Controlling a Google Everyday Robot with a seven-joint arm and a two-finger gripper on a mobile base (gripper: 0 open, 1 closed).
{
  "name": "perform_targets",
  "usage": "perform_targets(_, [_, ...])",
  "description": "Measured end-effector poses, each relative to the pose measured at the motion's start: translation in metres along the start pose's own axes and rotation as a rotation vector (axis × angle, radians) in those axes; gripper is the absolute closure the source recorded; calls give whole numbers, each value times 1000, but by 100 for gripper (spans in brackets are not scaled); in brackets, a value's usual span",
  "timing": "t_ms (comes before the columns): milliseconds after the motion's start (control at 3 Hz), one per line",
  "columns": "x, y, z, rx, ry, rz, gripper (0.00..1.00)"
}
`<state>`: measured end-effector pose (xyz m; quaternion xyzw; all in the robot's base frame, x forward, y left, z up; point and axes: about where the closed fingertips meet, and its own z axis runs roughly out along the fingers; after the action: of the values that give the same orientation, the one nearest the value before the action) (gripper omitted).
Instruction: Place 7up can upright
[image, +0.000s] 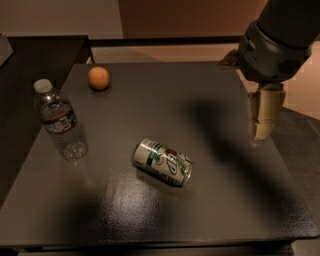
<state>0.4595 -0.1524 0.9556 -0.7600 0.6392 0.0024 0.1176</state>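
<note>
The 7up can (163, 162) lies on its side near the middle of the dark table (150, 100), white-silver with green lettering, its top end pointing toward the lower right. My gripper (262, 131) hangs above the table's right edge, to the right of the can and well apart from it. It holds nothing. The grey arm housing (272, 42) fills the upper right corner.
A clear plastic water bottle (60, 121) stands upright at the table's left side. An orange fruit (99, 78) sits at the back left. A dark counter (30, 55) adjoins the table on the left. The arm's shadow falls across the table's right half.
</note>
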Motion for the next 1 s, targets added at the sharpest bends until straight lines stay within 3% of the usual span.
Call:
perform_targets(333, [-22, -6, 13, -40, -17, -205, 0])
perform_targets(1000, [-54, -4, 33, -47, -56, -629, 0])
